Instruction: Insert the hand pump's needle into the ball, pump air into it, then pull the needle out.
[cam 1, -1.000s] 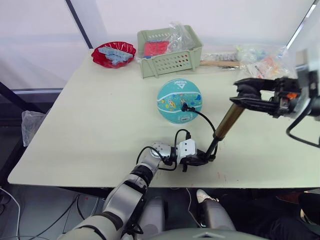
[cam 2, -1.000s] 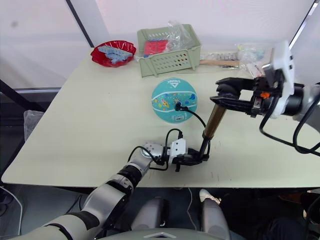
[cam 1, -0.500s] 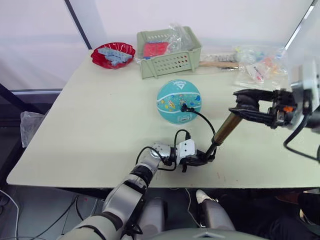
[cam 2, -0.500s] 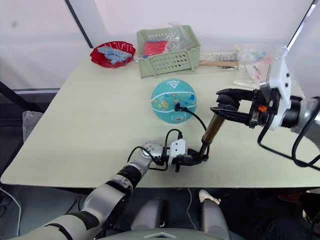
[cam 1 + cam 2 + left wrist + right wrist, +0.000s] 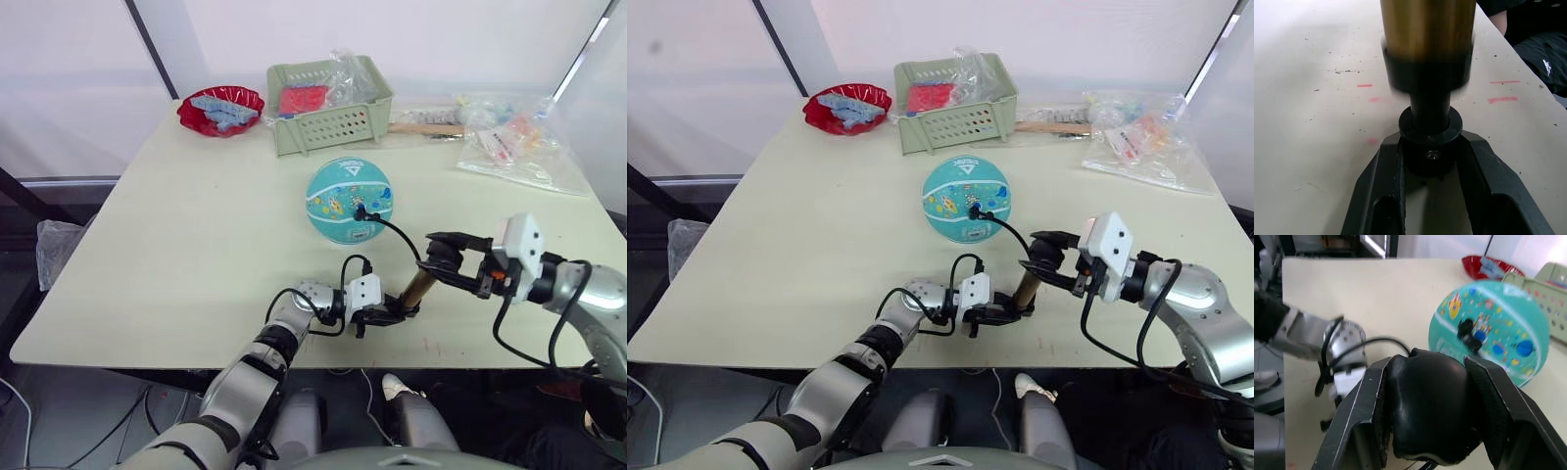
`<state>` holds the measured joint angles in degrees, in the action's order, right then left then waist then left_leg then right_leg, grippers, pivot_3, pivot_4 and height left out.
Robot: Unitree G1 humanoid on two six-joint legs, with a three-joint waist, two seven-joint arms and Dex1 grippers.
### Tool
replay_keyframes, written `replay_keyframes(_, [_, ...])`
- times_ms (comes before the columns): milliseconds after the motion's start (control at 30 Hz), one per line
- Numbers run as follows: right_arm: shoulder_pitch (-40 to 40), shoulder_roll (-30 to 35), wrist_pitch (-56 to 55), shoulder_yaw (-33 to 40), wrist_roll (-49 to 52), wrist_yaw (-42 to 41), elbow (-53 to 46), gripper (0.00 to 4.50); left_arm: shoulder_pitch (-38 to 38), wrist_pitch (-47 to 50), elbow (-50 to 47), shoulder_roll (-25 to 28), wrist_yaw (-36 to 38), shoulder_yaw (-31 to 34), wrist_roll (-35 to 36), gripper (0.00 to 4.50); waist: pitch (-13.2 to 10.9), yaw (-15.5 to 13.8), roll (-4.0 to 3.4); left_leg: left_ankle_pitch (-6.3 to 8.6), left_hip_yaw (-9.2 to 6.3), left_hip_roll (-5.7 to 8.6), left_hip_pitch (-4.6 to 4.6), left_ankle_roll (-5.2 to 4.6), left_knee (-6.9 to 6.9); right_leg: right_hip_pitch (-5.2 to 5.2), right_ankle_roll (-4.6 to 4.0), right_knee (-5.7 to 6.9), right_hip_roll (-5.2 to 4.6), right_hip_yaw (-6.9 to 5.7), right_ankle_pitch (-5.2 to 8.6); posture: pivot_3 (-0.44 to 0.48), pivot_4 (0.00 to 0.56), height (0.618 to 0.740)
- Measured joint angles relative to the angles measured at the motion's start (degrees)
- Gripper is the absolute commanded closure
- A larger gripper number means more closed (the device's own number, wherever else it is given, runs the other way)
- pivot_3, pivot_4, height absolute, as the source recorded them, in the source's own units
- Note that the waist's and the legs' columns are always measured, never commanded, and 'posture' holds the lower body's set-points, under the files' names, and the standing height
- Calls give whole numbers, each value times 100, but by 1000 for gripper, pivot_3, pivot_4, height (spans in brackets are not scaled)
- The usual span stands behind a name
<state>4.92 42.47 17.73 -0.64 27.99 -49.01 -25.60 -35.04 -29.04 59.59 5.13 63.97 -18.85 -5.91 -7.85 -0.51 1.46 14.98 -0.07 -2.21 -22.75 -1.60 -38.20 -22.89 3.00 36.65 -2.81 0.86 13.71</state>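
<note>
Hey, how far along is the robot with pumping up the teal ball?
Done: the needle fitting sits in the round teal cartoon-print ball. In hand: the left gripper clamps the brass-gold hand pump's base while the right gripper pushes its black T-handle down. Left: finishing the pumping, then pulling the needle out.

Right gripper (image 5: 1427,423): we see our two black fingers (image 5: 1359,418) closed on either side of the pump's rounded black handle (image 5: 1427,411).
Ball (image 5: 1493,330): teal with colourful prints, resting on the table (image 5: 1352,289) just beyond the handle.
Needle fitting (image 5: 1466,329): a small black piece seated on the ball's face.
Left gripper (image 5: 1342,374): beside the handle, on the side away from the ball, with a black cable looping over it.
Red bowl (image 5: 1491,267): behind the ball, well apart.
Green basket (image 5: 1552,293): behind the ball.
</note>
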Motion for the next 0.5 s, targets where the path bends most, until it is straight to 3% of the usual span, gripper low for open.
replay_keyframes(200, [-25,-108,-129,-46,-58,-28,63,2560,7,0,-2,-2,2,4,-1,3469,2,-1,-2,0,-1,1,0,0,0,1,-3,-1,0,-1,-2,0,150,736])
replay_keyframes(500, [804,406,1246,589,1107,-232,91,2560,11,0,-46,-34,39,17,63,3469,-39,-18,-26,0,-1,5,-15,0,1,-4,-23,-9,-7,-3,-14,0,150,736])
